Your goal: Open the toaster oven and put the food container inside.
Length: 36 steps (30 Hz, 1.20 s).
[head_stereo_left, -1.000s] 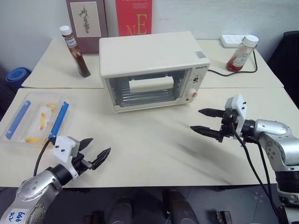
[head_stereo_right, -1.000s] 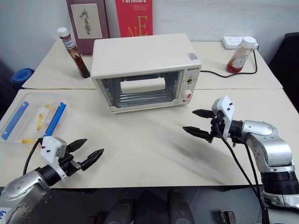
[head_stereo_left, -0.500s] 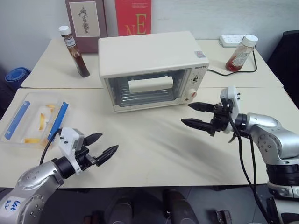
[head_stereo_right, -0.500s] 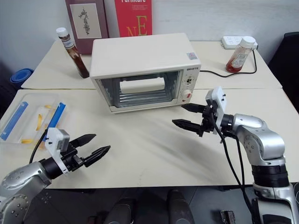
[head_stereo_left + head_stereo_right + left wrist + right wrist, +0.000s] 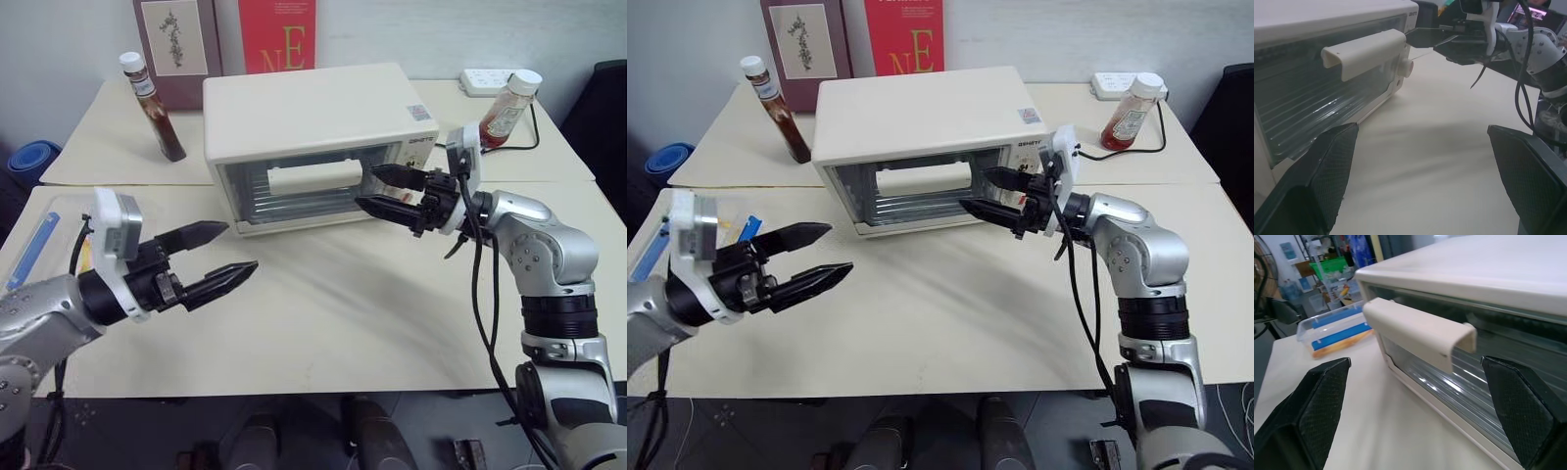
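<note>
The left claw (image 5: 217,256) and its arm hide most of the food container (image 5: 37,247). The books (image 5: 277,32) are cut off at the top edge.

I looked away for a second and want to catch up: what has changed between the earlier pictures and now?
The right gripper rose and swung left to the front of the toaster oven, near its handle. The left gripper lifted up off the table edge. Both stay open, holding nothing. The oven door stays shut, and the food container stays on the table.
</note>
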Each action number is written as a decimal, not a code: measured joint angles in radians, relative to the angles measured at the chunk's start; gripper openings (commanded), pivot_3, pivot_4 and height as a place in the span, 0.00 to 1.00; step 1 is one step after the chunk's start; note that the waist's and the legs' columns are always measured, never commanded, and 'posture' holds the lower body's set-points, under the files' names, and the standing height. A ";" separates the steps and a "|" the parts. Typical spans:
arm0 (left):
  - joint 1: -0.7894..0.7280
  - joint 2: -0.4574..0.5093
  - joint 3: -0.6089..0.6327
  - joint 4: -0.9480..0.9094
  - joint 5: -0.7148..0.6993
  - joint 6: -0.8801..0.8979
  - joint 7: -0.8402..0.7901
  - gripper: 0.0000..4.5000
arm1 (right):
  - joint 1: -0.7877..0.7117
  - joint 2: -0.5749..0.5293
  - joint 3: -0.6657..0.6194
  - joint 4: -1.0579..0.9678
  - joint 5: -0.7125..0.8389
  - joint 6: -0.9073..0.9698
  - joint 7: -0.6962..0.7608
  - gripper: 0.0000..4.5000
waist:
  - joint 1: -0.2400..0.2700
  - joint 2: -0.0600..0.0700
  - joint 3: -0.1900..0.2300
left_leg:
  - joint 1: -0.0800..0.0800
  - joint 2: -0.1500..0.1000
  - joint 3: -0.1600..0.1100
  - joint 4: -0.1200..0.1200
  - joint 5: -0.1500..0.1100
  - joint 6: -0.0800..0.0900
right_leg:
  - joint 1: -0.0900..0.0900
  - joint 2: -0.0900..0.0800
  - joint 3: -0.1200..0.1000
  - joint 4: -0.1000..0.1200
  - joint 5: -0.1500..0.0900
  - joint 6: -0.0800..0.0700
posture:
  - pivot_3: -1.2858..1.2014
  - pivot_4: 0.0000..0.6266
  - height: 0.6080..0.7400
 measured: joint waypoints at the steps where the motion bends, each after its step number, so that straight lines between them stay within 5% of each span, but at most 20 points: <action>1: -0.004 0.005 -0.001 0.008 0.002 0.000 0.001 1.00 | 0.000 0.005 0.011 -0.009 0.002 0.005 0.005 0.99 | 0.000 0.000 0.000 | 0.000 0.000 0.000 0.000 0.000 0.000 | 0.000 0.000 0.000 0.000 0.000 0.000 | 0.52 0.24 1.00; 11: -0.098 0.006 -0.065 0.036 0.050 -0.019 0.039 1.00 | 0.098 0.007 0.019 -0.147 0.032 0.048 0.026 0.99 | -0.001 0.000 0.000 | -0.003 0.000 0.003 -0.001 0.000 0.000 | -0.006 0.001 0.003 0.002 0.000 0.000 | 0.52 0.24 1.00; 14: -0.194 0.001 -0.100 0.103 0.091 -0.037 0.058 0.87 | 0.176 -0.025 0.020 -0.219 0.034 0.048 0.046 1.00 | 0.002 0.000 0.000 | -0.003 0.001 0.004 -0.001 0.000 0.000 | -0.007 0.001 0.003 0.003 0.000 0.000 | 0.52 0.24 1.00; 27: -0.349 0.037 -0.428 0.329 0.508 -0.224 -0.193 0.00 | 0.339 -0.038 0.062 -0.313 0.027 0.001 0.065 1.00 | -0.018 0.000 0.000 | -0.001 0.001 0.012 -0.002 0.000 0.000 | -0.011 0.003 0.012 0.006 0.000 0.000 | 0.52 0.24 1.00; 36: -0.351 0.033 -0.530 0.377 0.671 -0.318 -0.329 0.00 | 0.491 -0.175 0.000 -0.407 0.012 -0.005 0.047 1.00 | 0.002 0.000 0.000 | -0.003 0.000 0.013 -0.002 0.000 0.000 | -0.012 0.003 0.013 0.004 0.001 0.002 | 0.52 0.24 1.00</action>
